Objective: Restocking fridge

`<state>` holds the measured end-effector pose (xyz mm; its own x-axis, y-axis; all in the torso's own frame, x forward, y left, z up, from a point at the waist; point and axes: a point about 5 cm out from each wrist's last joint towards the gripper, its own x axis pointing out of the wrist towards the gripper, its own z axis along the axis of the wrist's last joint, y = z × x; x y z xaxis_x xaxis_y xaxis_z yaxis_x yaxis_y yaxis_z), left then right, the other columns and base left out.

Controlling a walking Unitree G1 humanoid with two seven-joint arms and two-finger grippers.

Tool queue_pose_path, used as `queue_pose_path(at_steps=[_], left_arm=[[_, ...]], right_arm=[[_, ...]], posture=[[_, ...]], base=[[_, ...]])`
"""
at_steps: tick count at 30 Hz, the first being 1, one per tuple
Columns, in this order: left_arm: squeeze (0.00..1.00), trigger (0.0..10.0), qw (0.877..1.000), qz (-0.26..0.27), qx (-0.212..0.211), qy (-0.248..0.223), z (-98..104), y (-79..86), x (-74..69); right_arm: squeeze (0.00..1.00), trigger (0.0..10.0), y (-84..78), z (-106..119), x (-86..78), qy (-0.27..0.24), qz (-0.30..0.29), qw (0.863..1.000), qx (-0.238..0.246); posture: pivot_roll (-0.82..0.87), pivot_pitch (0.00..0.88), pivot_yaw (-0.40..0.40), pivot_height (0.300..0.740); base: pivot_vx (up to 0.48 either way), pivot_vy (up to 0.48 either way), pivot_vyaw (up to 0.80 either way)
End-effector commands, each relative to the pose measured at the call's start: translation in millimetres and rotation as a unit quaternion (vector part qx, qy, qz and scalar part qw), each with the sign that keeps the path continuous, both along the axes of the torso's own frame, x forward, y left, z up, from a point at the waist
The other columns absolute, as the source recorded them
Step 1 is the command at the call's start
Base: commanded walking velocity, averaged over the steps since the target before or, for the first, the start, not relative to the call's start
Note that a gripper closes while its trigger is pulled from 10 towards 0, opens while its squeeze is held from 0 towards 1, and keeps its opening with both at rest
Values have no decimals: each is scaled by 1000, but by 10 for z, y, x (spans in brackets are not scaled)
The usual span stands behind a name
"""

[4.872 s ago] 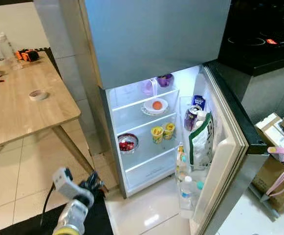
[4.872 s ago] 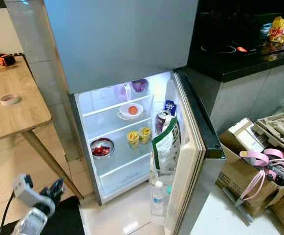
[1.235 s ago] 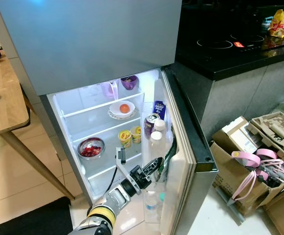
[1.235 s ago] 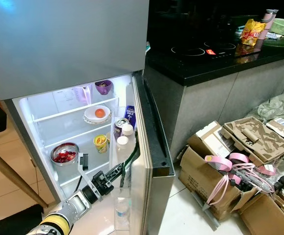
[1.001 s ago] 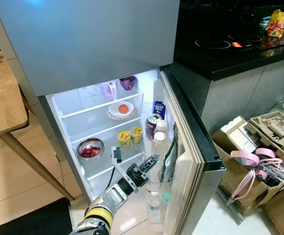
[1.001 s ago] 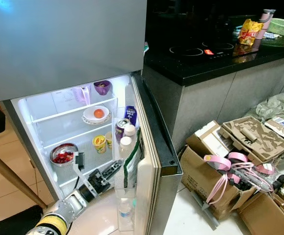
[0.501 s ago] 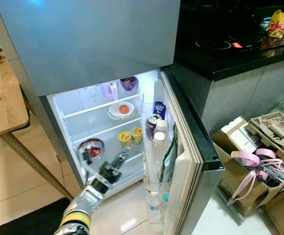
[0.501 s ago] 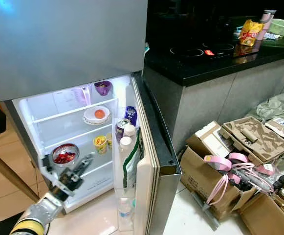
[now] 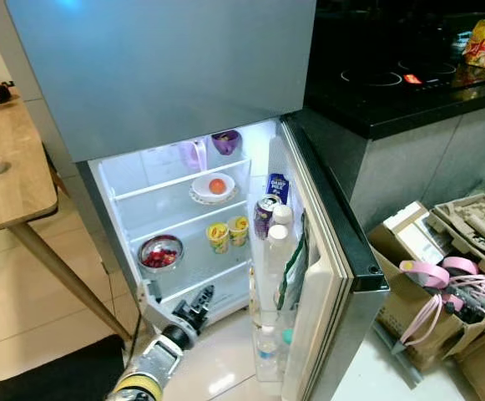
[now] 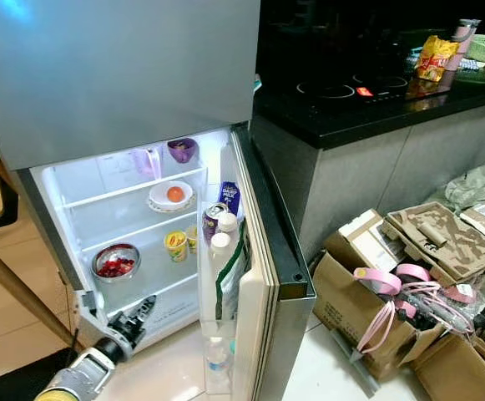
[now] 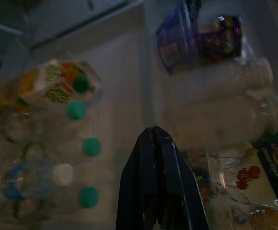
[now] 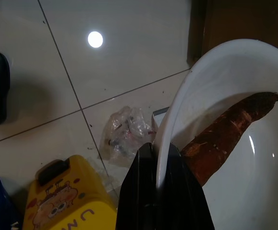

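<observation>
The fridge's lower compartment stands open, its door [image 9: 342,276] swung to the right. On the shelves sit a purple bowl [image 9: 225,140], a plate with an orange [image 9: 213,187], yoghurt cups [image 9: 219,236] and a bowl of red fruit [image 9: 160,252]. The door racks hold a milk carton [image 9: 279,187], a can [image 9: 265,215], bottles [image 9: 277,242] and a snack bag [image 9: 295,267]. My left gripper [image 9: 204,294] is low in front of the bottom shelf, shut and empty, pointing at the door racks [image 11: 153,132]. My right gripper [image 12: 156,146] is shut on the rim of a white bowl [image 12: 234,96] holding a brown root [image 12: 225,129].
A wooden table [image 9: 8,184] stands to the left and a black mat [image 9: 50,376] lies on the tiles. A black counter with a hob [image 9: 392,92] and cardboard boxes [image 9: 426,251] are to the right. Below the bowl lie a yellow box [image 12: 67,201] and crumpled wrap [image 12: 124,134].
My left arm has reached in to the door racks and drawn back to the left, to the front of the bottom shelf. The snack bag has shifted toward the door; the other fridge contents have not moved.
</observation>
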<state>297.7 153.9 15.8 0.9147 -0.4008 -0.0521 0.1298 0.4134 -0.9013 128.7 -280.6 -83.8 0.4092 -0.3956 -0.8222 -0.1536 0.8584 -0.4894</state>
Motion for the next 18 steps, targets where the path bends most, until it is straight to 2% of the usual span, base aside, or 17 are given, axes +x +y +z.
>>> queue_pose_path(at_steps=[1,4,10,18], left_arm=[[0,10000,1000,-11,5,-2,41,-76,52],[0,10000,1000,-10,6,-6,66,-92,80],[0,10000,1000,-8,7,-6,86,-109,107],[0,10000,1000,-15,9,-6,92,-160,115]], right_arm=[[0,10000,7,0,6,-2,1,1000,2],[0,10000,13,-4,4,2,3,1000,3],[0,10000,2,-3,-4,1,-5,1000,5],[0,10000,-29,13,5,-5,-7,1000,3]], posture=[[-95,0,9,740],[-96,0,10,740],[-96,0,10,740],[-101,0,11,740]], base=[[0,0,0],[0,0,-421],[0,0,-779],[0,0,0]])
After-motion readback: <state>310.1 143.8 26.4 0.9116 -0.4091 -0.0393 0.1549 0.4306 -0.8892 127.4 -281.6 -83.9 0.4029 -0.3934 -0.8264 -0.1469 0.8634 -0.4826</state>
